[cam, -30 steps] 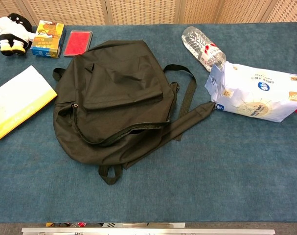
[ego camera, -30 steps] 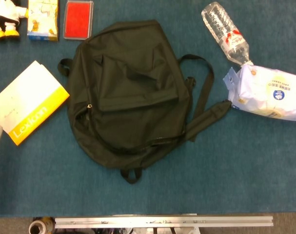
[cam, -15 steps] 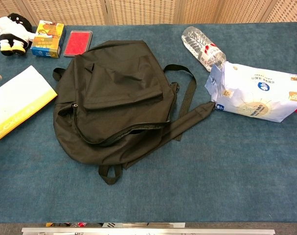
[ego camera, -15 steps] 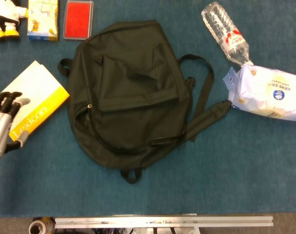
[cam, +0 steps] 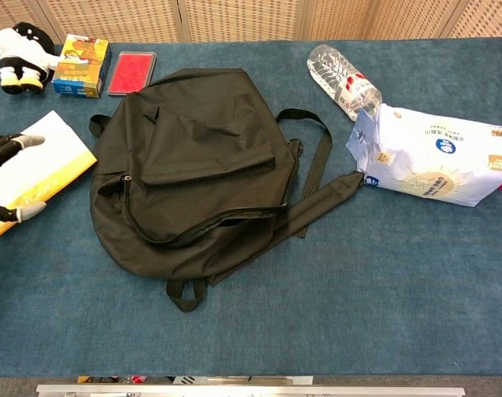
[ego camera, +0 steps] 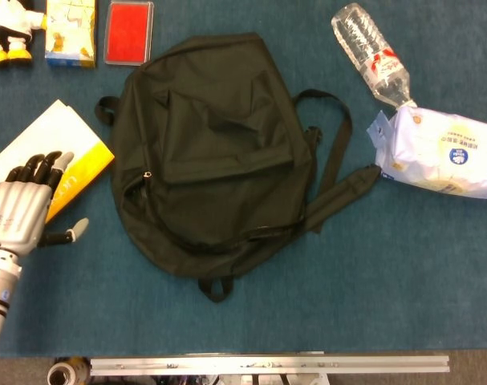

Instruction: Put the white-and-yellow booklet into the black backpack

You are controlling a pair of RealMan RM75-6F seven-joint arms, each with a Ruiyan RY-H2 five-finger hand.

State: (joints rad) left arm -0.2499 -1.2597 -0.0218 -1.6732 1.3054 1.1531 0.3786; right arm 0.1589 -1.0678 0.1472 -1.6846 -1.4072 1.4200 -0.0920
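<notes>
The white-and-yellow booklet (ego camera: 62,140) (cam: 48,161) lies flat on the blue table left of the black backpack (ego camera: 211,152) (cam: 197,165). The backpack lies flat with its zipper partly open along the lower edge. My left hand (ego camera: 26,208) (cam: 2,178) hovers over the near end of the booklet, fingers spread and thumb out, holding nothing. It covers part of the yellow band. The right hand shows in neither view.
A plush toy (ego camera: 6,28), a yellow carton (ego camera: 71,32) and a red case (ego camera: 129,32) line the far left edge. A plastic bottle (ego camera: 370,54) and a pack of wipes (ego camera: 440,152) lie to the right of the backpack.
My left hand has come in from the left edge and moved right and down over the booklet. Booklet and backpack have not moved.
</notes>
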